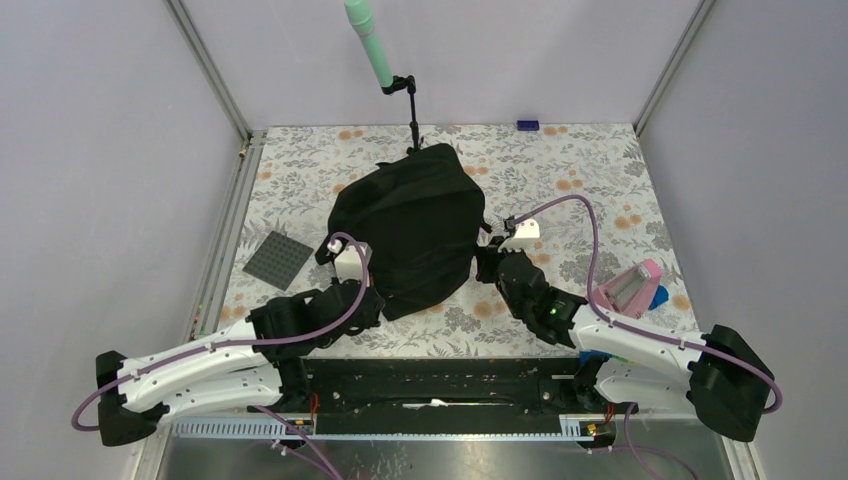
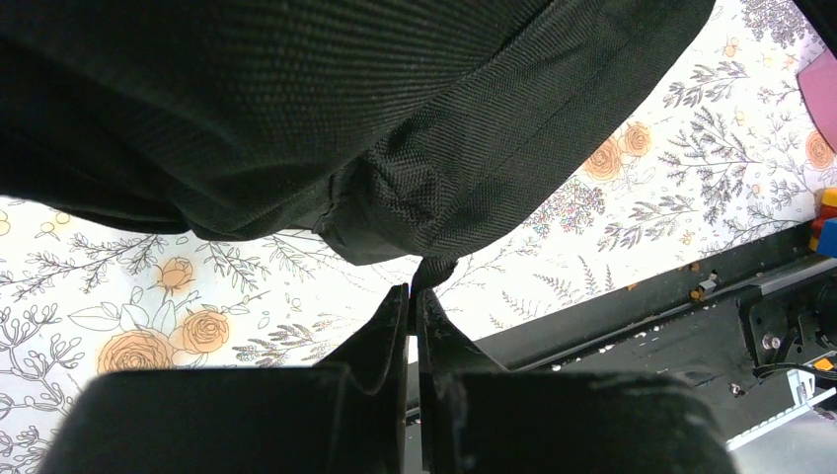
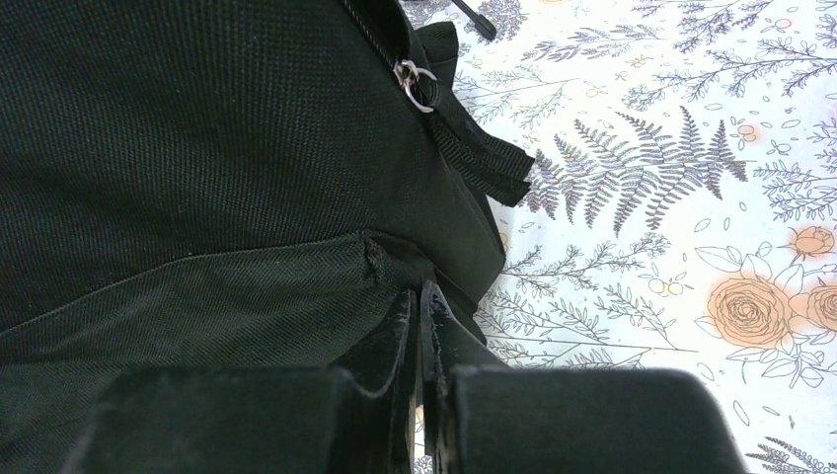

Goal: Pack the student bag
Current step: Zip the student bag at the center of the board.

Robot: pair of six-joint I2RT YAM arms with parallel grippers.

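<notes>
The student bag point(image 1: 410, 225), a big black fabric backpack, lies in the middle of the flowered table. My left gripper point(image 1: 378, 300) is at its near left edge. In the left wrist view this gripper point(image 2: 413, 288) is shut on a small black fabric tab at the bag's point(image 2: 296, 109) lower corner, which hangs lifted over the table. My right gripper point(image 1: 487, 263) is at the bag's right side, and its tips point(image 3: 418, 292) are shut against the bag's point(image 3: 197, 168) edge fabric, below a silver zipper pull point(image 3: 417, 81). The bag's opening and its inside are hidden.
A dark grey studded plate point(image 1: 278, 260) lies left of the bag. A pink object point(image 1: 632, 285) and a blue one point(image 1: 657, 297) sit at the right, beside the right arm. A green tube point(image 1: 370, 45) on a black stand point(image 1: 412, 110) rises behind the bag. A small blue item point(image 1: 527, 125) lies at the far edge.
</notes>
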